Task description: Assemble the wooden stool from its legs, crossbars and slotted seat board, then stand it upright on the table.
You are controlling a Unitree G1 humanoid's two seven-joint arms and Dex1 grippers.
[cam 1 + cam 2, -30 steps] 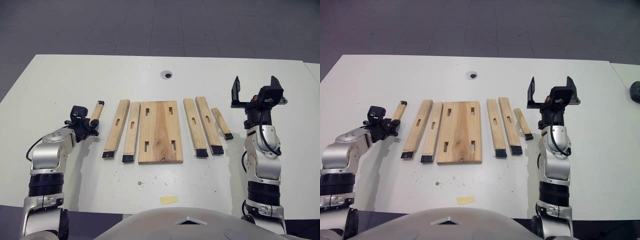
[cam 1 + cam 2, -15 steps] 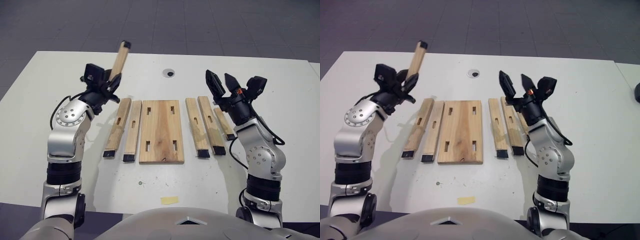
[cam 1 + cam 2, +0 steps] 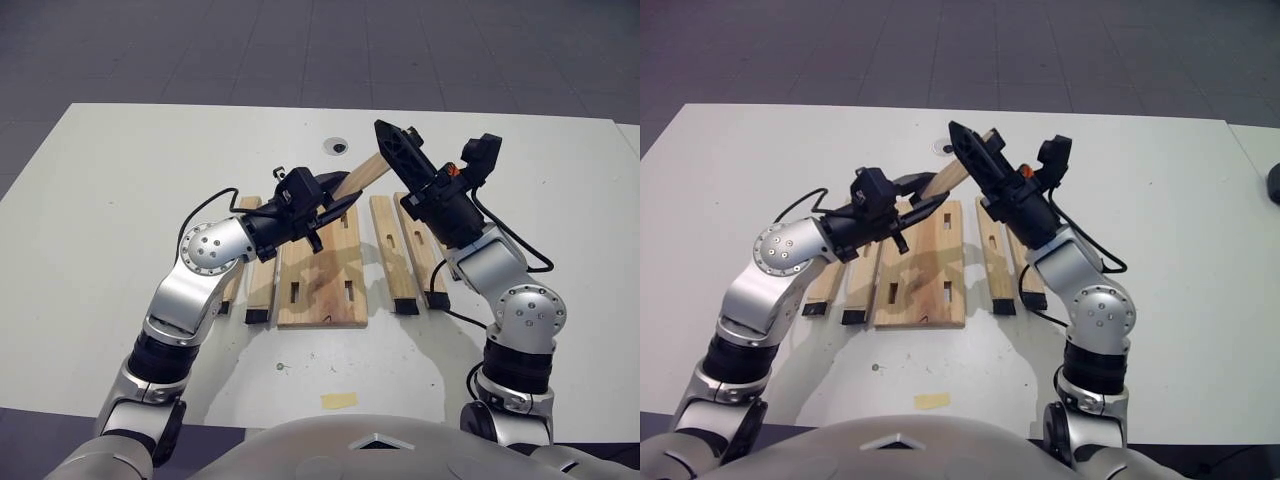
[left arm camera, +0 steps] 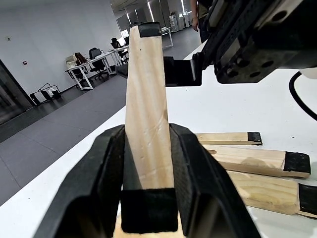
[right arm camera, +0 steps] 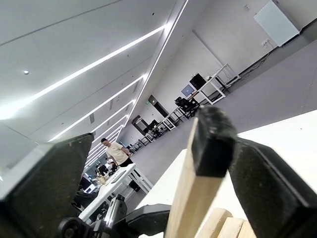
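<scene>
Crossbar (image 3: 366, 172), long axis slanting upward (and rightward), clamped by left gripper (image 3: 338, 198), right gripper (image 3: 398, 140) agape.

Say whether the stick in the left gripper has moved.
Yes. The stick lifted and swung right, from far left of the seat board to above it, reaching the right gripper.

Silver arms (image 3: 205, 250), black pincers (image 3: 338, 200), black cables (image 3: 522, 245)
</scene>
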